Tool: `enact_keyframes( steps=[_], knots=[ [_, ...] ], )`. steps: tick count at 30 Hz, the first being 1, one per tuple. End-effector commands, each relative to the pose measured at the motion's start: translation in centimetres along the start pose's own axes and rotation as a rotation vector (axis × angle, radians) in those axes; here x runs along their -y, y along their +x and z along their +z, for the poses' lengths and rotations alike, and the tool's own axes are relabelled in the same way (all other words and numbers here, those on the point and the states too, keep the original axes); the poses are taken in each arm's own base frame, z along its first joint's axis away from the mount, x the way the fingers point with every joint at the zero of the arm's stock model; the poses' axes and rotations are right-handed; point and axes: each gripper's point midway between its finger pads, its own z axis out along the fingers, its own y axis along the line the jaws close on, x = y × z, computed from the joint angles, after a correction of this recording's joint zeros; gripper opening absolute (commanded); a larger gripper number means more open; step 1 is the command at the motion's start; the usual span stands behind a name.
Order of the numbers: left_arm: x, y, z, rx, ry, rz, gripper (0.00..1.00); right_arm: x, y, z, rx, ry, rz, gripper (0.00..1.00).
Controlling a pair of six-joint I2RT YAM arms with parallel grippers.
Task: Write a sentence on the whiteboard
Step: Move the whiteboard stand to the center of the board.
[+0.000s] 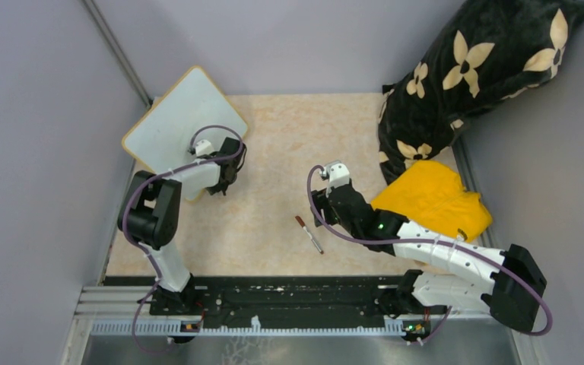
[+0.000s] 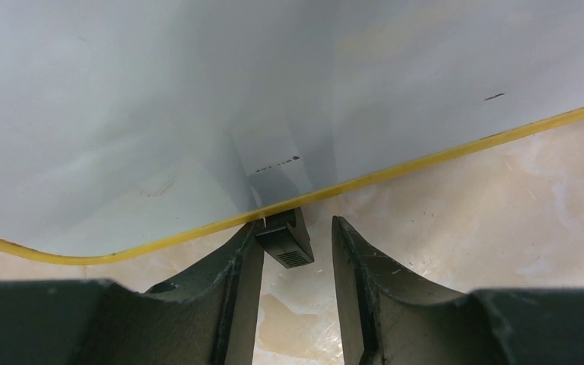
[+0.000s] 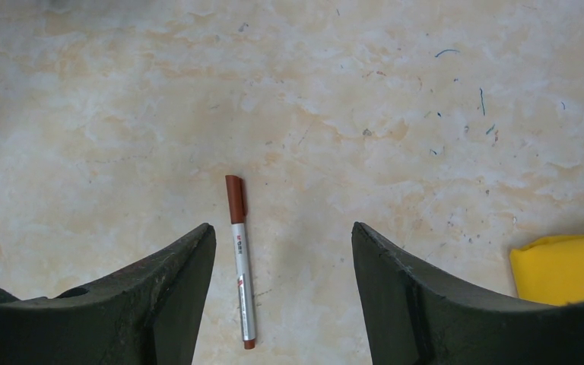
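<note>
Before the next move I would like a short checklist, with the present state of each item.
1. Right gripper open over the marker: ok.
2. Marker flat on the table, under the open jaws: ok.
3. Marker cap off: not ok, it looks capped.
4. Left gripper holding the whiteboard firmly: not ok, a gap shows beside its black foot.
5. Whiteboard clean for writing: ok, only tiny specks.

The middle of the table is open between the arms; only a marker lies flat there, just ahead of the right tool. The whiteboard fills the far left corner. On the right, a yellow cloth and a black flowered cushion block the way.
</note>
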Motion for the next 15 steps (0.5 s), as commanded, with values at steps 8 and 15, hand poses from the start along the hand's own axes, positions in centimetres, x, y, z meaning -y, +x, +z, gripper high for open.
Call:
enact_keyframes(
  steps=[8, 15],
  knots=[
    [0.0, -0.5, 0.7, 0.018, -0.018, 0.009, 0.35, 0.0, -1.2, -0.5, 0.049, 0.002, 0.012, 0.66],
    [-0.1, 0.3, 1.0, -0.005, -0.013, 0.026, 0.23, 0.1, -0.9, -0.4, 0.043, 0.007, 0.009, 0.66]
  ],
)
